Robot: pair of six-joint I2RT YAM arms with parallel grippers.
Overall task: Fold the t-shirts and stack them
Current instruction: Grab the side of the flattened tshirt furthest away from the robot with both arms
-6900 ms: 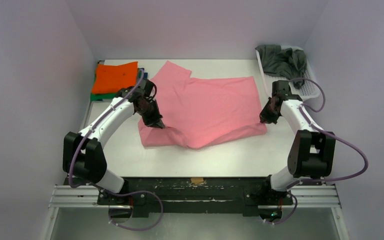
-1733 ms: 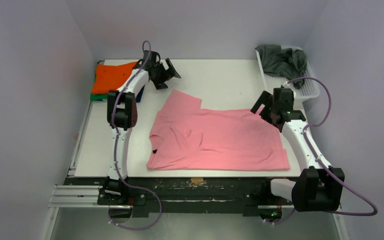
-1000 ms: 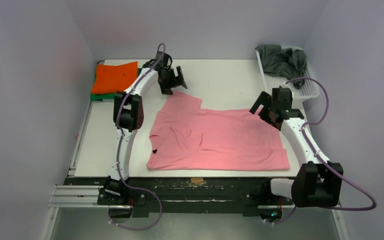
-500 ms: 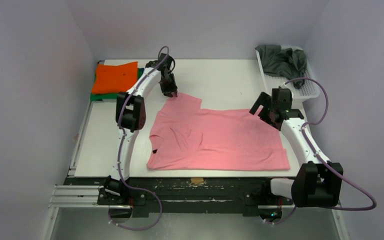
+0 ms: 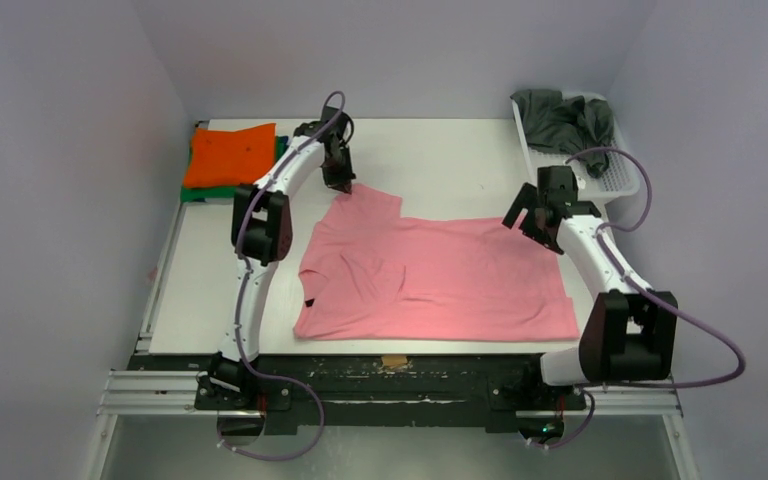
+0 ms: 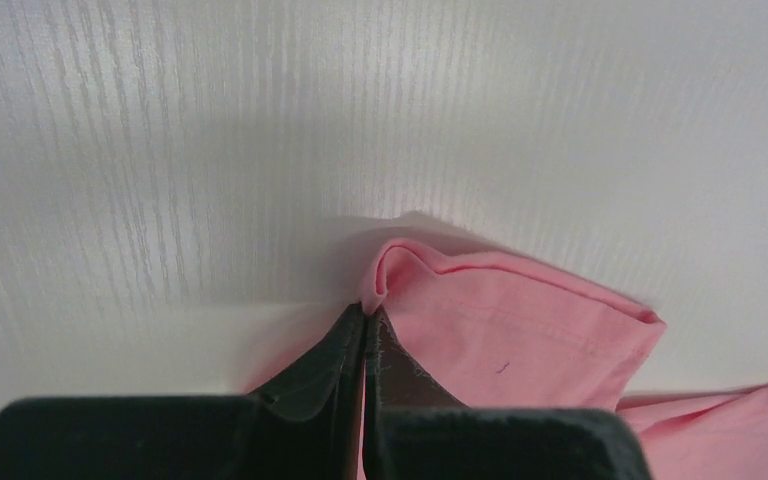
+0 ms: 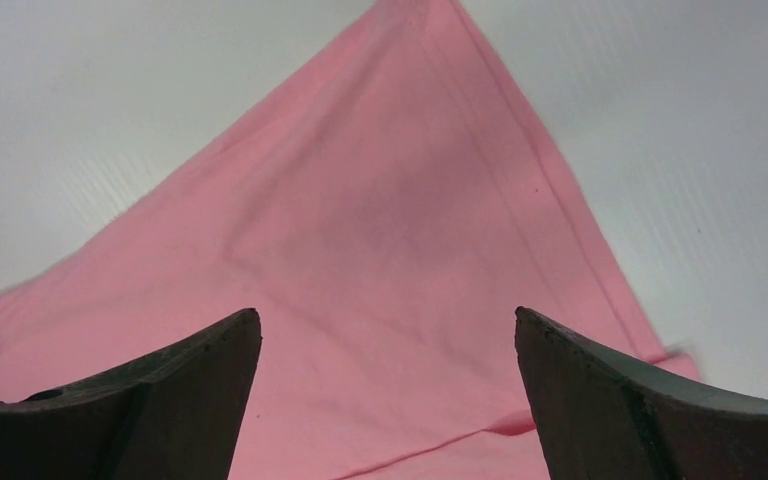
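A salmon pink t-shirt (image 5: 430,275) lies spread flat on the white table, one sleeve pointing to the far left. My left gripper (image 5: 345,187) is down at that sleeve's far corner. In the left wrist view the left gripper (image 6: 368,310) is shut on a small raised fold of the pink sleeve (image 6: 500,340). My right gripper (image 5: 526,218) hangs open just above the shirt's far right corner. In the right wrist view the right gripper (image 7: 385,320) has its fingers wide apart over pink cloth (image 7: 390,230), with nothing between them.
A folded bright orange t-shirt (image 5: 228,153) rests on a green one (image 5: 200,193) at the far left of the table. A dark grey t-shirt (image 5: 563,118) lies bunched in the white slotted basket (image 5: 615,175) at the far right. Bare table (image 5: 440,160) lies beyond the pink shirt.
My left gripper came down from open above the table onto the sleeve corner and shut on it. The right gripper shifted slightly towards the far side and stayed open.
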